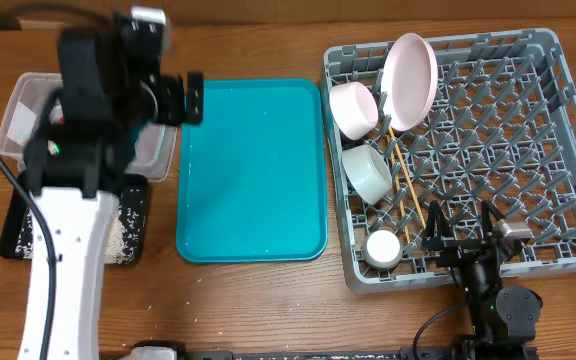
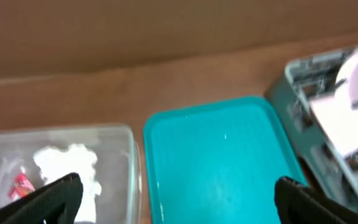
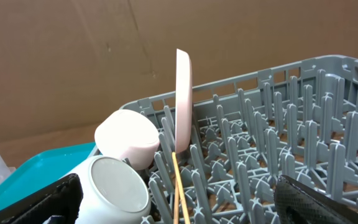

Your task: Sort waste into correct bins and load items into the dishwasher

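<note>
Left end effector (image 1: pixel 190 98) apart, empty, over clear tub's (image 2: pixel 104 132) right edge; napkin (image 2: pixel 70 163), red wrapper (image 2: pixel 22 185) inside, leftward. Right end effector (image 1: pixel 461 232) apart, empty.

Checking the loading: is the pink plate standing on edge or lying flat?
On edge: the plate stands upright among the dish rack pegs, seen rim-on from the right wrist.

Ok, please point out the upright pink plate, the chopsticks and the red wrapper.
upright pink plate (image 3: pixel 183 99), right wrist view, on its rim.
chopsticks (image 1: pixel 406 180), overhead view, mid-length.
red wrapper (image 2: pixel 22 185), left wrist view, its centre.
</note>
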Robot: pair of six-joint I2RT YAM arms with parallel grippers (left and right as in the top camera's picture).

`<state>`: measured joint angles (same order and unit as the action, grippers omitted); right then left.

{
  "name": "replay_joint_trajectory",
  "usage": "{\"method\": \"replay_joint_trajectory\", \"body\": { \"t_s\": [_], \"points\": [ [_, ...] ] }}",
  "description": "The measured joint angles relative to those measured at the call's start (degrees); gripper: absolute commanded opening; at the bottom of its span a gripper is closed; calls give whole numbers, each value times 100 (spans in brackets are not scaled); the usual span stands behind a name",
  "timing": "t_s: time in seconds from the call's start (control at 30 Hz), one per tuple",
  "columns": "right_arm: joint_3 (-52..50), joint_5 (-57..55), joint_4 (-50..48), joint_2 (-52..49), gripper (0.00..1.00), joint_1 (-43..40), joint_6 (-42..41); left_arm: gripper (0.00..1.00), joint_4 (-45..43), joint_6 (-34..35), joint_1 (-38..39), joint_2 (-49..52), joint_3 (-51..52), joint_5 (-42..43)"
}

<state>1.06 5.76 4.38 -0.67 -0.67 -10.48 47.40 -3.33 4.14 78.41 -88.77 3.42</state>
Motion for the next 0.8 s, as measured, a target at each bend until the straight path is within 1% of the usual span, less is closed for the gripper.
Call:
{"method": "replay_joint_trajectory", "body": {
  "t_s": [0.07,0.1,0.13,0.17,0.2,0.23,0.27,0.33,0.4,0.43,0.47,0.57,0.73,0.8],
  "points": [
    [0,2,-7,0,100,0,-2,100,-647,2,0,-468,846,2],
    [0,2,0,0,100,2,-2,100,-1043,2,0,-942,1572,4],
    [0,2,-9,0,100,0,-2,100,-1379,2,0,-1228,1982,20],
    [0,2,7,2,100,2,-2,100,-2048,2,0,-1676,2710,28],
    [0,2,0,7,100,0,-2,100,-2236,0,0,-1937,3086,42],
    [0,2,2,4,100,0,-2,100,-2894,2,-2,-2507,4000,48],
    [0,2,-2,7,100,0,0,100,-3185,2,-2,-2907,4572,63],
    [0,2,-4,4,100,2,0,100,-3582,2,-15,-3504,5351,68],
    [0,2,0,4,100,0,-2,100,-3921,2,-90,-4223,6113,66],
    [0,2,0,9,100,0,0,100,-4013,0,-116,-4439,6299,66],
    [0,0,2,4,100,0,-2,100,-4166,2,-166,-4944,6738,66],
    [0,2,-4,4,100,2,-2,100,-4297,0,-190,-5858,7434,70],
    [0,2,0,4,100,0,-2,100,-4533,0,-195,-6988,8236,68],
    [0,4,0,4,100,0,-2,100,-4555,-2,-195,-7291,8437,68]
  ]
}}
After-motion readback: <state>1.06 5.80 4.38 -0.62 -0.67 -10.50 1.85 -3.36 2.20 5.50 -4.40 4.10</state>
